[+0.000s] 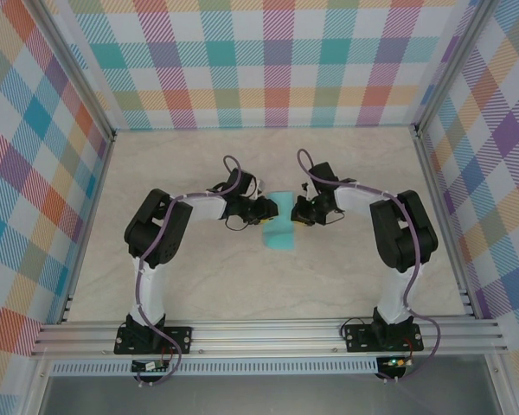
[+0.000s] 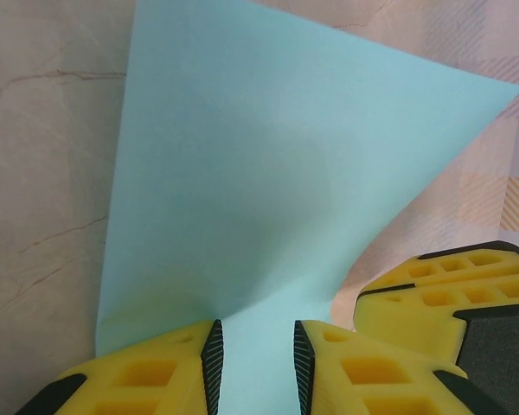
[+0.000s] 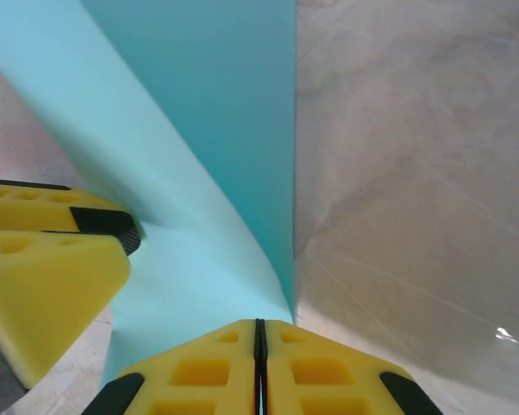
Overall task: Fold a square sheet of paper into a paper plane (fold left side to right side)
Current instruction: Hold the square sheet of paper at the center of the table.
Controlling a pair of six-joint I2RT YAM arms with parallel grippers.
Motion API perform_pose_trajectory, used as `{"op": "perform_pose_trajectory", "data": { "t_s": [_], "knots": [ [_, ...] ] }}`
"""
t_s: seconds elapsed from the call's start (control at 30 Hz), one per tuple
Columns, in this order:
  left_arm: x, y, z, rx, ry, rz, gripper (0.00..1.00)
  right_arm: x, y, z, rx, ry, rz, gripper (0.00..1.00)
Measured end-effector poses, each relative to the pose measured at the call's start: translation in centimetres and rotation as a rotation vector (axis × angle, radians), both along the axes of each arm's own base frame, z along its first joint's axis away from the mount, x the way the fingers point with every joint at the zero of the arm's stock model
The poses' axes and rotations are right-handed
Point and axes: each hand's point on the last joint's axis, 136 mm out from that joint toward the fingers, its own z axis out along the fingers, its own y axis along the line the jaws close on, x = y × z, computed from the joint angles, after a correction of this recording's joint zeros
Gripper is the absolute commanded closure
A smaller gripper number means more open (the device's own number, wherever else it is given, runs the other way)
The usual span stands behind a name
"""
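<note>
The square sheet of paper [image 1: 281, 226] is plain light turquoise and lies mid-table between both grippers, partly folded over itself. In the left wrist view a flap of the sheet [image 2: 268, 173] rises to a point at the right. My left gripper [image 1: 264, 210] [image 2: 255, 333] is open, its jaws a little apart over the sheet's edge, with paper showing in the gap. My right gripper [image 1: 301, 212] [image 3: 259, 322] is shut, its tips at the sheet's [image 3: 216, 130] curled right edge. I cannot tell if paper is pinched there. There is no paper plane yet.
A pale marble-patterned tabletop [image 1: 199, 277] lies under everything. Plaid walls [image 1: 277, 60] close the back and both sides, with aluminium rails [image 1: 268, 333] along the near edge. The two grippers stand close together, each showing in the other's wrist view.
</note>
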Motion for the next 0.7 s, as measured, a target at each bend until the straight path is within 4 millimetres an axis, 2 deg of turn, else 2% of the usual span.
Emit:
{"op": "perform_pose_trajectory", "data": {
  "t_s": [0.23,0.33,0.47,0.7],
  "knots": [
    [0.0,0.0,0.0,0.0,0.0,0.0,0.7,0.2,1.4,0.8,0.033,-0.026,0.028,0.9],
    [0.0,0.0,0.0,0.002,-0.002,0.001,0.7,0.1,1.6,0.2,0.034,-0.013,0.031,0.9],
    [0.0,0.0,0.0,0.003,-0.002,0.001,0.7,-0.3,1.5,-1.5,0.016,0.027,0.033,0.9],
    [-0.1,-0.1,0.2,0.004,-0.003,0.001,0.67,-0.3,1.4,-1.8,0.011,0.031,0.033,0.9]
  ]
}}
